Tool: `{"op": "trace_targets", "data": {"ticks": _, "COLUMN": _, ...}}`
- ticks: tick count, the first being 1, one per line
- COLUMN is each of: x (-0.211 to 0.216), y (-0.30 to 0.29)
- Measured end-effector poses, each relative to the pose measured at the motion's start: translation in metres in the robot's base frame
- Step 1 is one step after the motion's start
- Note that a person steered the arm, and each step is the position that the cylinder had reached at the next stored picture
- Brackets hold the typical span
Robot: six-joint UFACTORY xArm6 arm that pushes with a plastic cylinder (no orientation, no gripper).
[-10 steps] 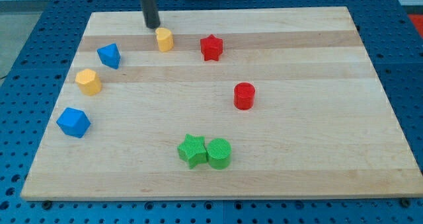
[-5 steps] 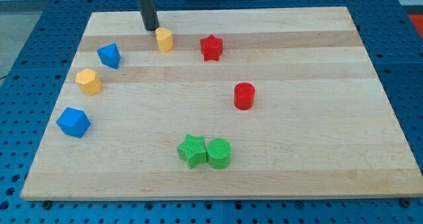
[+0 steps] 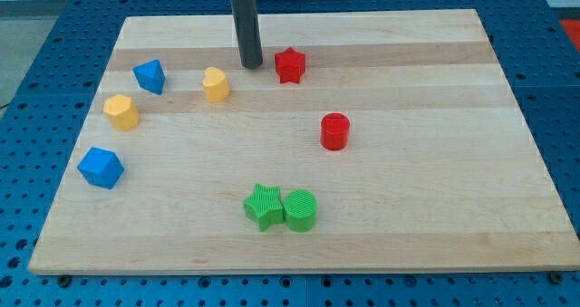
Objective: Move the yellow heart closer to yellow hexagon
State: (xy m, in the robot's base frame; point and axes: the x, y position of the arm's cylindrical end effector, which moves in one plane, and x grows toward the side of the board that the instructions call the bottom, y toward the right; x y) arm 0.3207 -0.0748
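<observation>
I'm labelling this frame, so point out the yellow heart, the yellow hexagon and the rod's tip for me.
yellow heart [image 3: 216,84], camera view, centre of its top face.
yellow hexagon [image 3: 120,111], camera view, middle of the block.
my tip [image 3: 251,66], camera view, very end of the rod, between the yellow heart and the red star [image 3: 290,65].

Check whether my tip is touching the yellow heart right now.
Apart. The camera view shows bare wood between my tip and the yellow heart, which lies to the view's lower left.
</observation>
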Motion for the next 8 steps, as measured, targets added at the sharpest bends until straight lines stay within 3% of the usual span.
{"op": "trace_targets", "data": {"ticks": 1, "x": 0.032, "y": -0.006}}
{"op": "trace_targets", "data": {"ticks": 5, "x": 0.033, "y": -0.125}}
{"op": "trace_targets", "data": {"ticks": 8, "x": 0.049, "y": -0.093}}
